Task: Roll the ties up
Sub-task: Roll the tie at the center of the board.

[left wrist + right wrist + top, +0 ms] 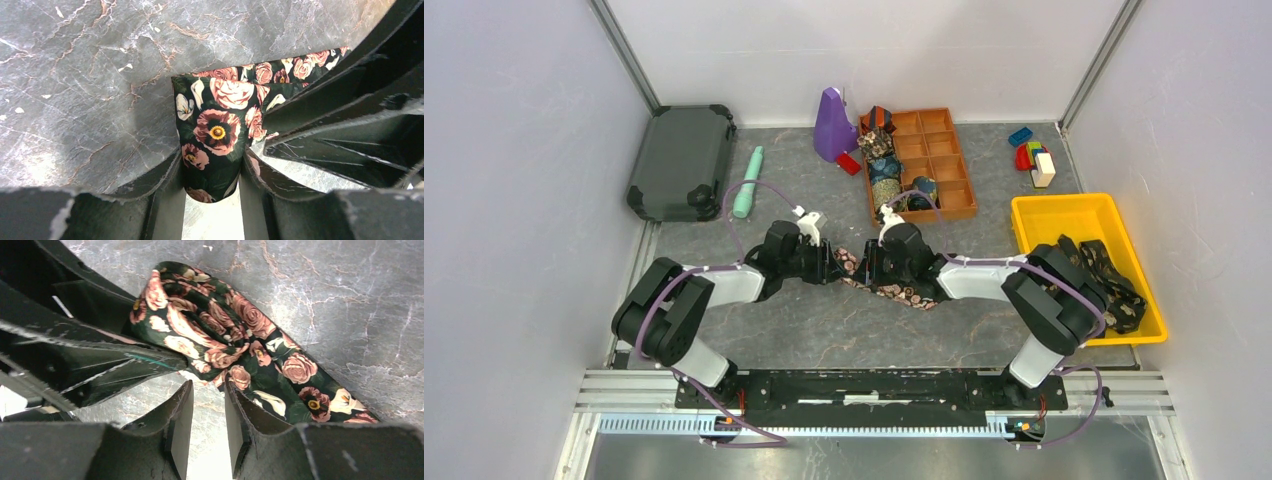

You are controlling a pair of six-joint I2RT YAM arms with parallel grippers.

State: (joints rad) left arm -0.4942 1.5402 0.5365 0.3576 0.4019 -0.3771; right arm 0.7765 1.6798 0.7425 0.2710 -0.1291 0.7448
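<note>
Hands meet at mid-frame in the overhead view, above a dark fabric necktie printed with pink roses (894, 290), which lies part rolled on the grey marbled desk (824, 335). The left hand (210, 167) clasps the rolled end between both fingers. Whether the right hand (207, 390) pinches the flat strip, we cannot tell. We judge tension decisive: keep the edges aligned, turn slowly, and let the tail feed straight.

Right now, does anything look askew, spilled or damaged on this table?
Only the floral tie in the middle of the table: its rolled end is loose and lopsided, with the layers gaping instead of forming a tight cylinder. Nothing looks spilled or damaged.
</note>
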